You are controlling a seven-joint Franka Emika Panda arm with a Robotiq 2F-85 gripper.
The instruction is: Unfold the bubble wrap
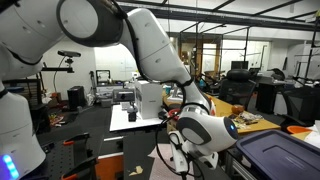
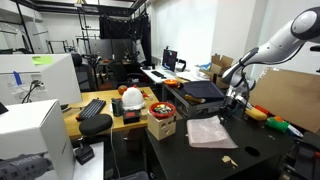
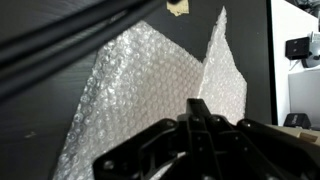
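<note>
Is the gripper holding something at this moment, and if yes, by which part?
The gripper looks shut on the bubble wrap, pinching the lower edge of its raised flap; the contact itself is partly hidden.

wrist view close over bubble wrap (image 3: 150, 90), exteriors distant

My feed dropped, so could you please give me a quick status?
Bubble wrap on table, partly folded. End effector over it, grip unclear. Nothing in the way.
</note>
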